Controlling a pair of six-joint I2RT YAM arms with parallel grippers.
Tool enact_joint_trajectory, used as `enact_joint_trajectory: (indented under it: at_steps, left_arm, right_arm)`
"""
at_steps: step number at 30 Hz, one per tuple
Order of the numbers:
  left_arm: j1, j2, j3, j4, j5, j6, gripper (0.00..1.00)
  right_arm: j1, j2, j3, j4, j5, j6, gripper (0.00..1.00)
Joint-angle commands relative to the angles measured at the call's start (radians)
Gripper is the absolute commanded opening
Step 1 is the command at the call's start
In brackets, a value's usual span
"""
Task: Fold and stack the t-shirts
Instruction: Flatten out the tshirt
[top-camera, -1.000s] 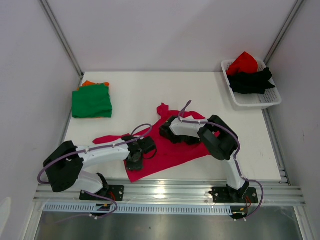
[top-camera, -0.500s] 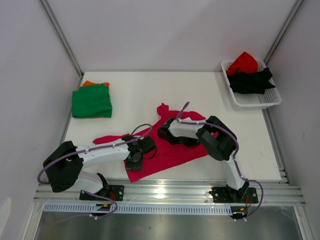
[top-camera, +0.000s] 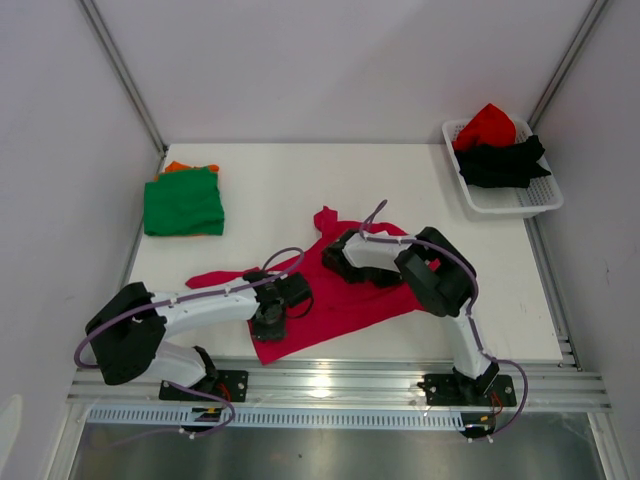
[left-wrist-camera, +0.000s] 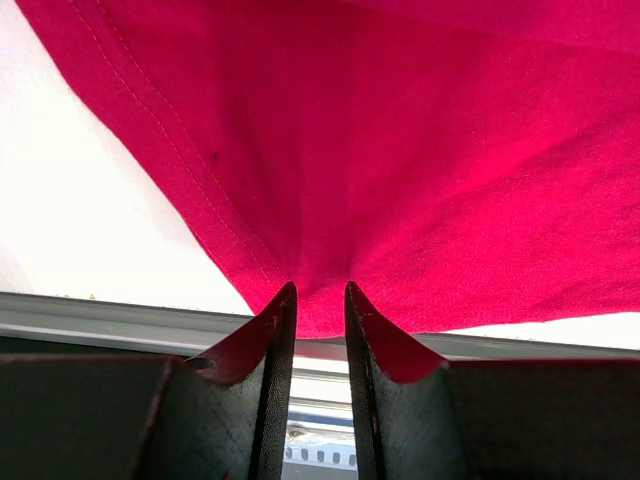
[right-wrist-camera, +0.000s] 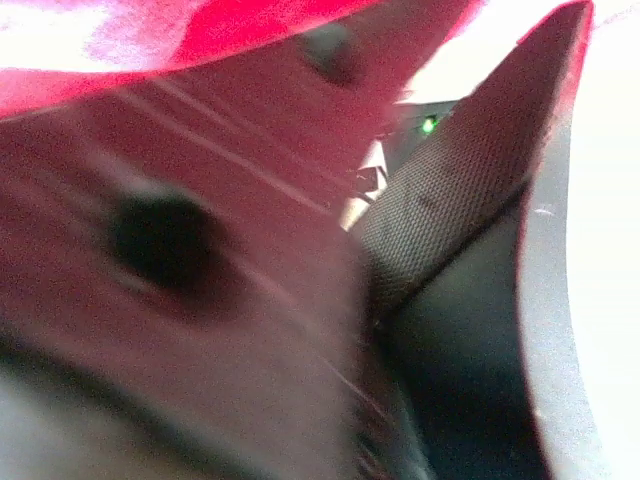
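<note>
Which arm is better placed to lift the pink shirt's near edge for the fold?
Left, probably: the left gripper is over the near hem of the magenta t-shirt, its fingers slightly parted. The right gripper sits mid-shirt.

A spread t-shirt (top-camera: 345, 305) lies on the near middle of the counter (top-camera: 270, 195). The left gripper (top-camera: 270, 324) is at its near edge and the right gripper (top-camera: 335, 262) is on its far part. A folded stack of t-shirts (top-camera: 182, 203) sits far left. A basket (top-camera: 520, 205) at the far right holds crumpled t-shirts (top-camera: 500, 160).

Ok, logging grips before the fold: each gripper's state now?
Left gripper: slightly open, over the magenta t-shirt at its edge.
Right gripper: against the shirt, state cannot be told.
</note>
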Motion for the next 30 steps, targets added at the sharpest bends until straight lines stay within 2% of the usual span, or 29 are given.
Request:
enact_joint_trajectory:
  at_steps: [1, 5, 8, 12, 14, 15, 18, 20, 25, 26, 28, 30]
  left_arm:
    - [0.006, -0.027, -0.001, -0.003, -0.005, -0.005, 0.29]
    - [0.006, -0.034, -0.007, -0.003, -0.004, -0.009, 0.29]
    - [0.006, -0.037, -0.009, -0.003, -0.005, -0.011, 0.29]
    - [0.006, -0.032, -0.009, 0.005, -0.004, -0.008, 0.29]
    - [0.006, -0.026, -0.009, 0.011, 0.001, -0.003, 0.29]
    - [0.006, -0.02, -0.007, 0.017, 0.003, -0.001, 0.29]
    - [0.006, -0.001, -0.007, 0.029, 0.009, 0.005, 0.29]
    - [0.006, 0.006, -0.004, 0.034, 0.015, 0.011, 0.29]
    - [0.006, 0.006, -0.003, 0.043, 0.019, 0.018, 0.29]
    - [0.006, 0.005, -0.006, 0.044, 0.018, 0.019, 0.29]
    - [0.006, 0.003, -0.009, 0.041, 0.013, 0.017, 0.29]
    - [0.006, 0.002, -0.014, 0.044, 0.015, 0.017, 0.29]
  right_arm:
    - [-0.018, 0.004, 0.013, 0.003, 0.053, -0.005, 0.23]
    - [-0.033, -0.004, 0.005, 0.026, 0.054, -0.03, 0.05]
    - [-0.033, -0.021, -0.008, 0.037, 0.054, -0.042, 0.0]
    - [-0.032, -0.067, -0.018, 0.011, 0.091, -0.001, 0.0]
    - [-0.03, -0.096, -0.016, -0.062, 0.147, 0.099, 0.0]
    - [-0.03, -0.108, -0.013, -0.102, 0.199, 0.227, 0.0]
    - [-0.02, -0.162, -0.01, -0.259, 0.25, 0.433, 0.0]
    - [-0.012, -0.24, -0.04, -0.258, 0.257, 0.504, 0.0]
    - [-0.019, -0.346, -0.058, -0.259, 0.246, 0.556, 0.0]
    - [-0.018, -0.405, -0.067, -0.255, 0.223, 0.619, 0.0]
    - [0.0, -0.488, -0.114, -0.177, 0.198, 0.645, 0.0]
    - [0.004, -0.648, -0.206, -0.074, 0.139, 0.626, 0.0]
